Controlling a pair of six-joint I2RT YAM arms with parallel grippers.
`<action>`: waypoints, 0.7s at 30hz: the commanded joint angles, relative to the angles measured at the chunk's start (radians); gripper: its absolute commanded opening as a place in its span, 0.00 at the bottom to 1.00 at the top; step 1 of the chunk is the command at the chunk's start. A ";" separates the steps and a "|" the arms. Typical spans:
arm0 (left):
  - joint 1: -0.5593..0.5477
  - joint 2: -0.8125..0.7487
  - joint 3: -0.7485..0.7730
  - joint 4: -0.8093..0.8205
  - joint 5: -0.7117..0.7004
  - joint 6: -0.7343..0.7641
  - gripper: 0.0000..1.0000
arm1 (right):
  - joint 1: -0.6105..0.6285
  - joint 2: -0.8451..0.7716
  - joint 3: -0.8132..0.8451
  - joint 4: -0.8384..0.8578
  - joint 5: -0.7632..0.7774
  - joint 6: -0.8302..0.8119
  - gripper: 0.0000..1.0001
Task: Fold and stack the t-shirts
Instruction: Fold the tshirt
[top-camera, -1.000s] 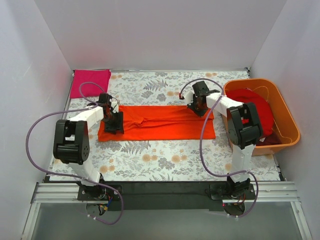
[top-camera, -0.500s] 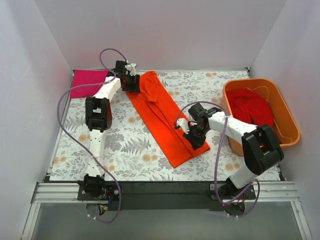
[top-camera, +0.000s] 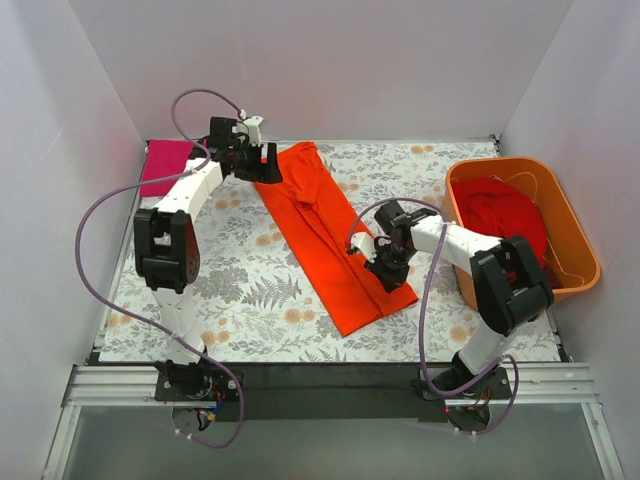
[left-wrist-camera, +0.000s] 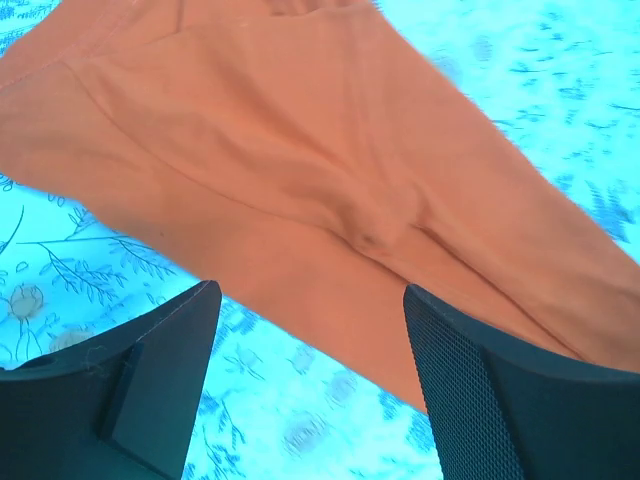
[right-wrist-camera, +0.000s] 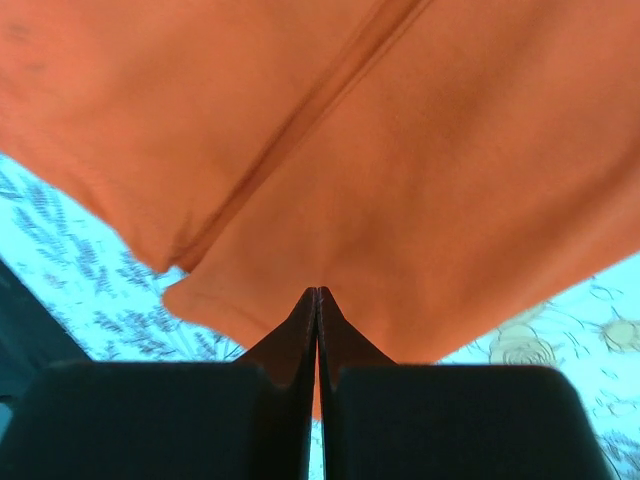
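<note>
While I steered from my remote station, the nearest task piece on the counter (top-camera: 240, 300) was the low end of the orange t-shirt (top-camera: 330, 240). It lay as a long narrow band, already folded lengthwise, slanting from about five o'clock up toward eleven o'clock across the middle. The right fingers (top-camera: 384, 268) were clenched at that near end and, as far as I could judge, pinched its edge; cloth filled the wrist view right to their tips. Out at three o'clock sat the tub (top-camera: 575, 235) with the red t-shirt (top-camera: 505, 215) heaped inside, unfolded. Farther off, the left fingers (top-camera: 268, 165) hung released over the band's far end, spread wide with nothing between them. Beyond, in the ten o'clock corner, the magenta t-shirt (top-camera: 165, 165) lay folded flat, partly behind the left arm.

By my reckoning, one shirt was finished, one was midway and needed its crosswise folds and a move onto the magenta one, and one had not been started. I counted three t-shirts, one tub and two arms.
</note>
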 joint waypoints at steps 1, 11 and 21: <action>0.001 -0.130 -0.083 0.007 0.054 0.004 0.73 | 0.020 0.046 -0.038 0.060 0.055 -0.042 0.01; 0.007 -0.309 -0.297 -0.061 0.033 -0.014 0.73 | 0.239 0.146 -0.043 0.112 -0.038 0.020 0.01; 0.007 -0.420 -0.506 -0.105 0.082 -0.030 0.66 | 0.504 0.215 0.143 0.189 -0.282 0.206 0.03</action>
